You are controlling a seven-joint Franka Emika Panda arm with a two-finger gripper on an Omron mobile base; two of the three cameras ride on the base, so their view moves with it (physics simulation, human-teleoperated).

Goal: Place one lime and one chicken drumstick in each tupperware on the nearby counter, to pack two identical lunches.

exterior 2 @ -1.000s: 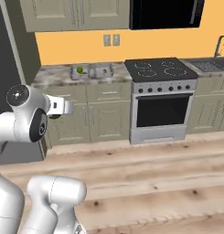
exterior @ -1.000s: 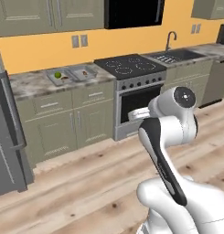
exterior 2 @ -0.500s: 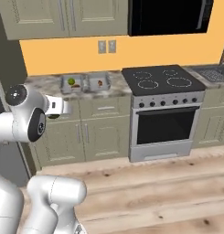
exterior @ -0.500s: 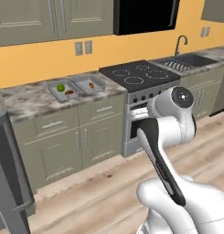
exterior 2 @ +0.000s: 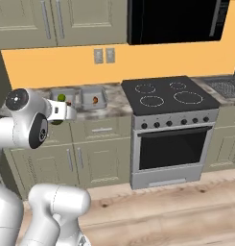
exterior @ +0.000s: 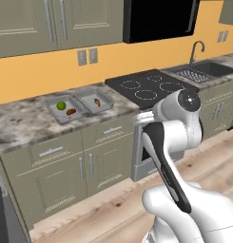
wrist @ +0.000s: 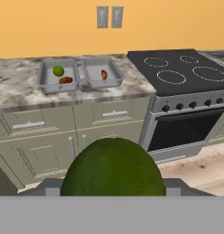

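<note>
In the hand view a large green lime (wrist: 112,167) sits between my fingertips, and my gripper (wrist: 112,187) is shut on it, in the air well in front of the counter (wrist: 17,91). Two grey tupperware trays stand side by side on that counter. The left tupperware (wrist: 42,77) holds a small lime (wrist: 58,71) and a brown chicken drumstick (wrist: 66,80). The right tupperware (wrist: 93,75) holds one drumstick (wrist: 104,74). From the left base view, the same trays (exterior: 53,110) (exterior: 87,102) lie left of the arm.
A black glass stovetop (wrist: 177,68) with an oven below stands right of the trays. A sink (exterior: 203,71) with a tap lies further right. Beige cabinets (wrist: 49,137) front the counter, and wooden floor (exterior: 113,209) lies between the base and them.
The base has driven closer, so counter, trays and stove look larger and sit further right in the left base view. The lime stays in my gripper.
</note>
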